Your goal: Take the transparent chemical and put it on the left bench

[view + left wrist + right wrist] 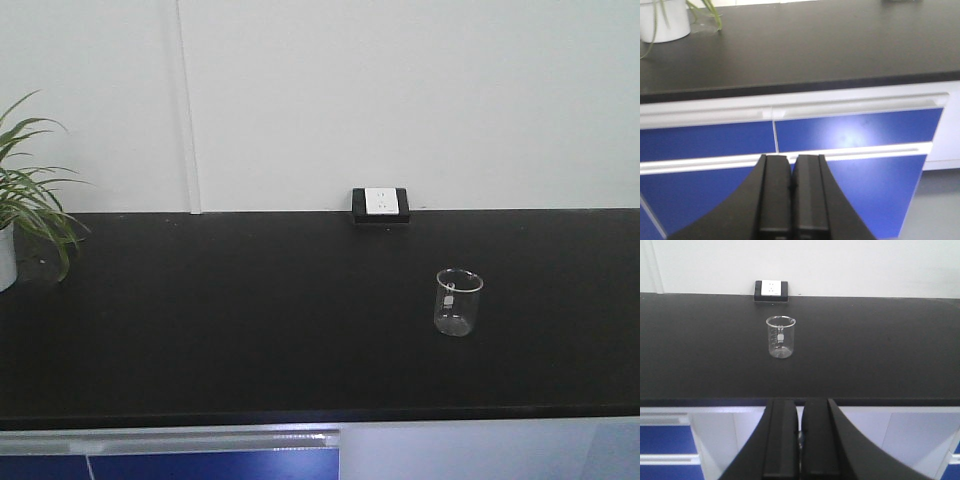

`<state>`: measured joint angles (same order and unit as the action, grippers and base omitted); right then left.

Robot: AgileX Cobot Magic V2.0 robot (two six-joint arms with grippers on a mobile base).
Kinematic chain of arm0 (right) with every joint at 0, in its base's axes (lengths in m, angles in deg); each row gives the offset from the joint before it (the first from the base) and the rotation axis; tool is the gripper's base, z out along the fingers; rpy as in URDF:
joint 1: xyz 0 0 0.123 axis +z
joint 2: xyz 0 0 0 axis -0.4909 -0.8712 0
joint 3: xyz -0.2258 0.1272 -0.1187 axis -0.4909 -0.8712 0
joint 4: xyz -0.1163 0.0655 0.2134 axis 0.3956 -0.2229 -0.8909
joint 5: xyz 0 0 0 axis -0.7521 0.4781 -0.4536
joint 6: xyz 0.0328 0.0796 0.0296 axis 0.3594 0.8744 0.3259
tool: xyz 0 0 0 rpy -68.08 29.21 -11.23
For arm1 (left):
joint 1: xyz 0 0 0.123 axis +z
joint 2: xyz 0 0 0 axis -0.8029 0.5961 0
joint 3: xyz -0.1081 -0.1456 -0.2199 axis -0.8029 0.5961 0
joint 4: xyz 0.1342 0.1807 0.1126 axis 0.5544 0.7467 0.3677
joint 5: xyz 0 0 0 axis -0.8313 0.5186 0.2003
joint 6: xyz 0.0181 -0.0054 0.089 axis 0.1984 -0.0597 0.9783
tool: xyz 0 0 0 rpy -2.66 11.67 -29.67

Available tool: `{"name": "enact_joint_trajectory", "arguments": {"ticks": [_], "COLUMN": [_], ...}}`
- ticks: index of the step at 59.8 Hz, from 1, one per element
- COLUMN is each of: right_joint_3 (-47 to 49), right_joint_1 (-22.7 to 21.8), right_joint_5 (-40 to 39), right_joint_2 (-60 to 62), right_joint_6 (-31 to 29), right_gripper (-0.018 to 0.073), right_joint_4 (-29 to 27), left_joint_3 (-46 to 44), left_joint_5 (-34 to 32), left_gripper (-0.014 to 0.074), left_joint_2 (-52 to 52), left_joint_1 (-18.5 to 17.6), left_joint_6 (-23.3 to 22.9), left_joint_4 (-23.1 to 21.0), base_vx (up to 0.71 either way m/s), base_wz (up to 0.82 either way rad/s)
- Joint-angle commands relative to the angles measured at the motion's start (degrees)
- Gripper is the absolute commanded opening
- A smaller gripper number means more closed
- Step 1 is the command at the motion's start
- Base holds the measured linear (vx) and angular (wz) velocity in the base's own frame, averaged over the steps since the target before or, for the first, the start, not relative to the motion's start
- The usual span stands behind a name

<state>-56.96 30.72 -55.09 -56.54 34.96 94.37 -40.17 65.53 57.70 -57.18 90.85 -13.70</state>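
Note:
The transparent chemical is a small clear glass beaker (458,302) standing upright on a long black bench top (250,320), right of centre. The right wrist view shows the same beaker (781,337) ahead of and beyond the bench's front edge (865,401). My right gripper (800,405) is shut with nothing in it, above and in front of that edge. My left gripper (791,162) is shut and empty too, in front of the bench and higher than its top. Neither gripper shows in the front view.
A potted plant (20,215) in a white pot (665,20) stands at the bench's far left. A black-and-white wall socket (380,205) sits at the back edge against the white wall. Blue drawers and white cabinet panels (920,440) lie under the top.

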Motion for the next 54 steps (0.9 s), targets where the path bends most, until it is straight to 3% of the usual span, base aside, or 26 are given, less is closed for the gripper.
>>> {"name": "enact_joint_trajectory", "arguments": {"ticks": [1,54], "right_joint_3": [1.9,1.9], "right_joint_1": [-0.3,-0.3], "right_joint_5": [-4.4,-4.3], "right_joint_2": [-0.2,-0.2], "right_joint_6": [-0.4,-0.4], "right_gripper": [-0.0004,-0.0004], "right_joint_4": [0.3,0.3], "left_joint_3": [0.9,0.9], "left_joint_5": [-4.5,-4.5], "left_gripper": [-0.0003,-0.0003], "left_joint_2": [-1.1,-1.1], "left_joint_1": [-0.1,-0.1], "left_joint_6": [-0.4,-0.4], "left_joint_4": [0.0,0.0], "base_vx": [-0.36,-0.29], "base_wz": [0.08,0.13]}}
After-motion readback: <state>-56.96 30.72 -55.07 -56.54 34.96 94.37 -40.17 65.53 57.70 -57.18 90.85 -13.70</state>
